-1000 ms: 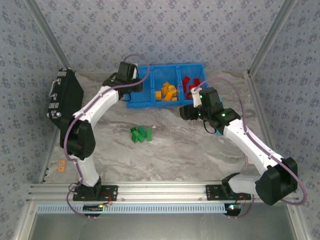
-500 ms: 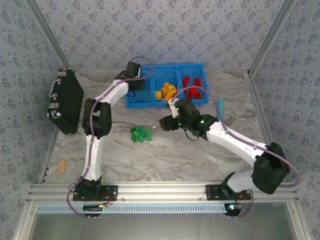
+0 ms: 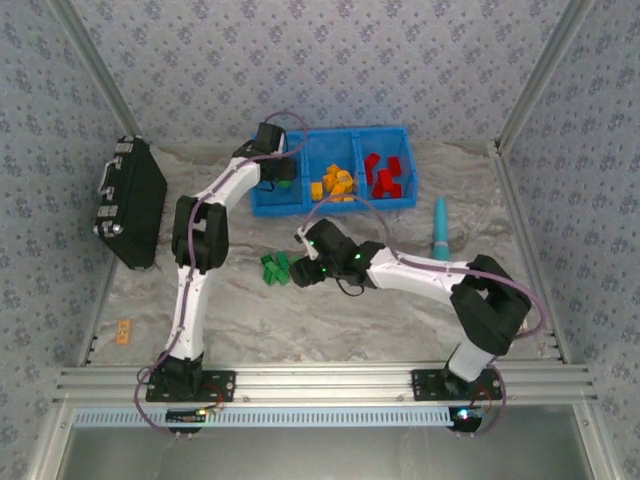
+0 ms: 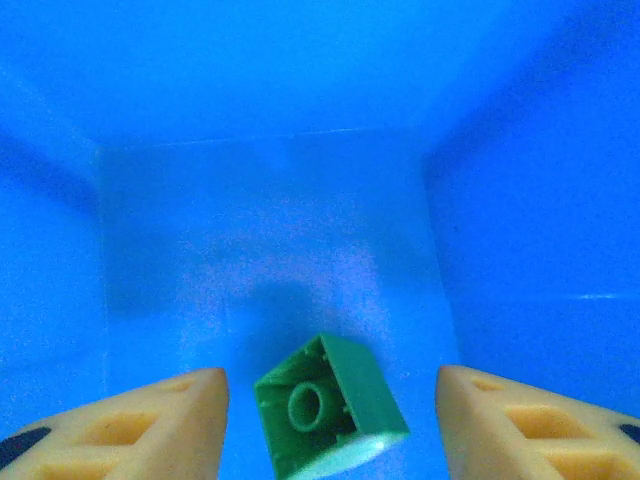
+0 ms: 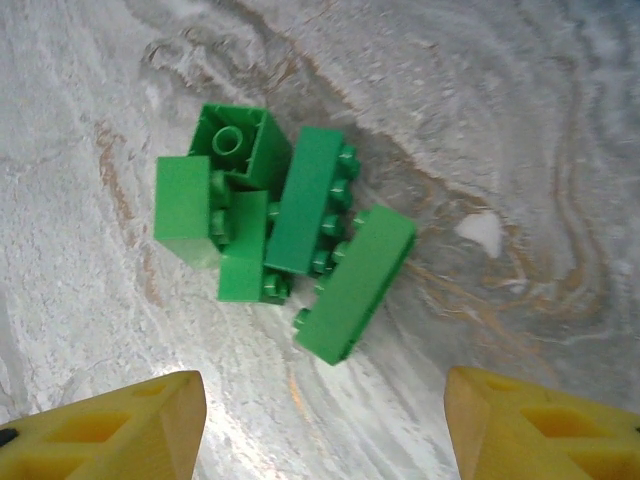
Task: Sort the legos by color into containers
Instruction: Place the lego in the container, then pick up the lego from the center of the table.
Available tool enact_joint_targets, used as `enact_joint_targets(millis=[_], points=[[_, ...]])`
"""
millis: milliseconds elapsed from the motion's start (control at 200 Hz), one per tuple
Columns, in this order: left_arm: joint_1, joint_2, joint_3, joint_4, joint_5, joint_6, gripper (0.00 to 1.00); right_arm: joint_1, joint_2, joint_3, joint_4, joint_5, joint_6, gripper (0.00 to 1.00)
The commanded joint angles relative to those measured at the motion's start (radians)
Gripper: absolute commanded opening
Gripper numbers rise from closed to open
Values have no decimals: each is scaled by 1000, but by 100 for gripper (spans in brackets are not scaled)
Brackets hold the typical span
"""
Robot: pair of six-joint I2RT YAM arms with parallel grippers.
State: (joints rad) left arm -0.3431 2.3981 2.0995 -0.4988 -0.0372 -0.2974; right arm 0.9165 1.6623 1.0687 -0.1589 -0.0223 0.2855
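Legos (image 5: 285,225) below the open right tool (image 5: 322,378) look light, rigid, slick, best pinched across flat long sides; left tool (image 4: 330,373) hangs open inside the containers (image 4: 250,100).

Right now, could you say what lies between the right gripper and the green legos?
Bare marbled table runs from the right gripper to the green legos, in the right wrist view.

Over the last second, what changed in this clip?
The right gripper swung left from in front of the red bricks to hover, open, over the green pile. The left gripper opened and let a green brick go into the left compartment. The pile, red bricks, orange bricks and black case stayed put.
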Motion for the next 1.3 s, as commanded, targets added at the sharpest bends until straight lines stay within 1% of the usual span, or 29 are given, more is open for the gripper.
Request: enact_joint_targets(millis=[0,145,290,460,510,635,860,1015,1065,1130,1185,1295], points=[[-4,-4,-1,-18,24,8,57,24,43,50,-8,18,21,66],[-4,-57,-36,-5,32,21,57,33,90,74,-35,42,35,66],[-4,-155,-73,-10,52,46,57,35,144,109,-66,55,52,66],[-10,-352,-144,-14,59,83,58,22,202,181,-130,76,59,65],[-11,-413,-194,-16,60,93,58,16,214,193,-138,76,67,65],[-14,-541,-235,-79,69,117,59,-1,249,224,-162,74,88,65],[-20,-825,-397,-105,24,151,61,-21,290,241,-165,44,118,63],[-22,-994,-467,-170,13,160,61,-22,321,253,-172,36,125,61],[-23,-1063,-516,-157,36,161,63,-23,332,260,-179,41,127,59],[-24,-1147,-582,-138,112,183,66,-27,345,264,-189,45,126,55],[-23,-1198,-614,-158,172,204,67,-35,352,262,-193,45,126,52],[-23,-1265,-656,-244,178,229,67,-48,368,263,-217,46,116,47]])
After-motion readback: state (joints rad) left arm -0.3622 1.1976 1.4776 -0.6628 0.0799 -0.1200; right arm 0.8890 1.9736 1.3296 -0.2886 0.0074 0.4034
